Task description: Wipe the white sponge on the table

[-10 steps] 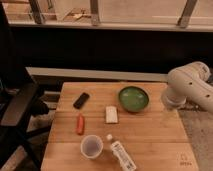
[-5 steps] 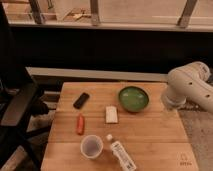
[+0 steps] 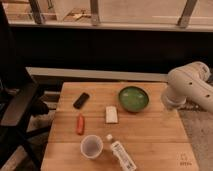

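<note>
The white sponge lies flat near the middle of the light-wood table, just left of and in front of a green bowl. The white links of my arm and its gripper show, over the table's right edge beside the bowl. My gripper is in view; it points down above the table, just right of the bowl. Nothing touches the sponge.
A black phone lies at the back left. An orange stick-like object lies left of the sponge. A pale round cup and a lying white labelled bottle are at the front. A dark chair stands left of the table.
</note>
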`<state>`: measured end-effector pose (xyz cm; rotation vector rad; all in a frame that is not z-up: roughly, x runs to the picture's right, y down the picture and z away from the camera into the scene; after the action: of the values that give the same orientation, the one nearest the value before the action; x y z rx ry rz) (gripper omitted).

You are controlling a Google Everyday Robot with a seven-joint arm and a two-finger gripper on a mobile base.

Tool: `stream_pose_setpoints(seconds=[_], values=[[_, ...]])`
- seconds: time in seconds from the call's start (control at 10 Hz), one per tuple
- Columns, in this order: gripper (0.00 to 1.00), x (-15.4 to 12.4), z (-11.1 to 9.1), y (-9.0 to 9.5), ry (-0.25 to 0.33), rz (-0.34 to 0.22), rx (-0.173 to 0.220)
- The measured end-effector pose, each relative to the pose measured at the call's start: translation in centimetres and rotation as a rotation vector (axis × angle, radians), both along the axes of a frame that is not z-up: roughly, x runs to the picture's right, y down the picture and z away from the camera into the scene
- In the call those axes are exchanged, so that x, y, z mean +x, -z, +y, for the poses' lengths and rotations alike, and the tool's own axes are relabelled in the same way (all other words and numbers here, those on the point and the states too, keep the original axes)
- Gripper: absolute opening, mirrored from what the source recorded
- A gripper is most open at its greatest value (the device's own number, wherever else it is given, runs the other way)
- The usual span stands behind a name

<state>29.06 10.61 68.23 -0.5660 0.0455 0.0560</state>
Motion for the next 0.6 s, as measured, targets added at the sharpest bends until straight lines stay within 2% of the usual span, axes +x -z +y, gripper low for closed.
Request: stream_pose_setpoints(seconds=[0.2, 0.3, 0.4, 0.5, 0.6], values=[[0.65, 0.0, -0.1, 0.0, 0.0, -0.001, 0.001], [0.65, -0.3, -0.2, 0.1, -0.022, -0.005, 0.001], [0.65, -1.0, -0.5, 0.2, -0.058, -0.008, -0.004], [0.65, -3.1, -1.4, 0.2, -0.122, -0.027, -0.011], [0.65, -5.0, -2.2, 0.2, -0.159, -0.045, -0.018]])
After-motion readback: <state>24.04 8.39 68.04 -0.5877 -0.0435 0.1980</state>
